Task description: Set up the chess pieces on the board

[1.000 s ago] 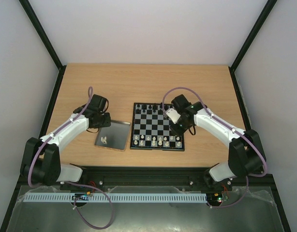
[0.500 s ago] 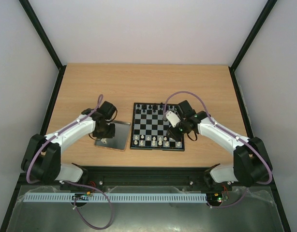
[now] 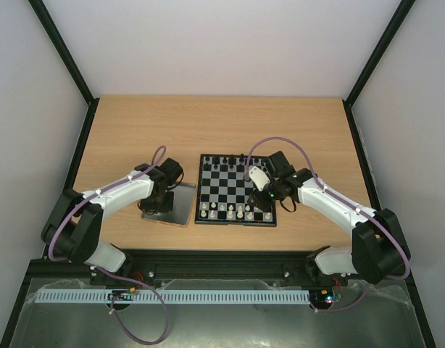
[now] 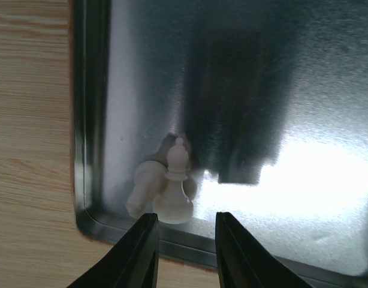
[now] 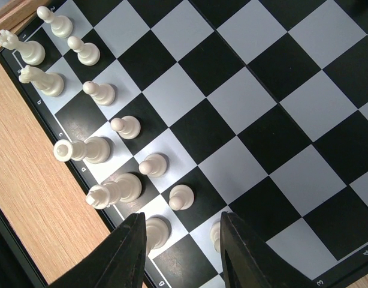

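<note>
The chessboard point(image 3: 234, 222) lies at the table's middle, with several white chess pieces point(image 3: 230, 210) standing on its two near rows. In the right wrist view my right gripper point(image 5: 183, 252) is open just above the white rows, with a pawn point(image 5: 181, 197) ahead of the gap and the board's rim point(image 5: 28, 96) at left. My left gripper point(image 4: 185, 246) is open low over the tray's near corner. A white piece point(image 4: 175, 195) lies on its side just ahead of its left finger point(image 4: 142, 252), and a second white piece point(image 4: 143, 187) lies against it.
The dark-grey tray point(image 3: 180, 206) sits left of the board; its raised rim point(image 4: 88, 120) borders bare wood. Black pieces point(image 3: 222, 161) stand along the board's far rows. My left gripper point(image 3: 159, 206) and right gripper point(image 3: 266, 197) also show from above.
My left gripper has moved right and down onto the tray's near corner, now covering the white pieces from above. My right gripper dropped toward the board's near right squares, then held.
</note>
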Controlling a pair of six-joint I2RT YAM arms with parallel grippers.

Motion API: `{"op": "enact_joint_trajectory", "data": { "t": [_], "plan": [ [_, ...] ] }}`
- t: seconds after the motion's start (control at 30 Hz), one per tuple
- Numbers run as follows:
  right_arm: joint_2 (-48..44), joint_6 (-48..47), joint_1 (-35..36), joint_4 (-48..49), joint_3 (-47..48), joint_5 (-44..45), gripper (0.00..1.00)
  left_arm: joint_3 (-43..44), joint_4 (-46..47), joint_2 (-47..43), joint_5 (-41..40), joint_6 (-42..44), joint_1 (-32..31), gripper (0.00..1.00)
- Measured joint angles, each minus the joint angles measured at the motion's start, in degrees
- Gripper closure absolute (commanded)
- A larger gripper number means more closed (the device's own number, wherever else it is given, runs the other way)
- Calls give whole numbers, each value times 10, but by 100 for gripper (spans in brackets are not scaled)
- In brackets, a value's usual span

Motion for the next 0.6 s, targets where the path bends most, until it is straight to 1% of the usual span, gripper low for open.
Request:
{"op": "enact_joint_trajectory", "data": {
  "t": [0.6],
  "plan": [
    [0,0,0,0,0,-3,64,-1,21,67,-4,0,-1,75]
  ]
}}
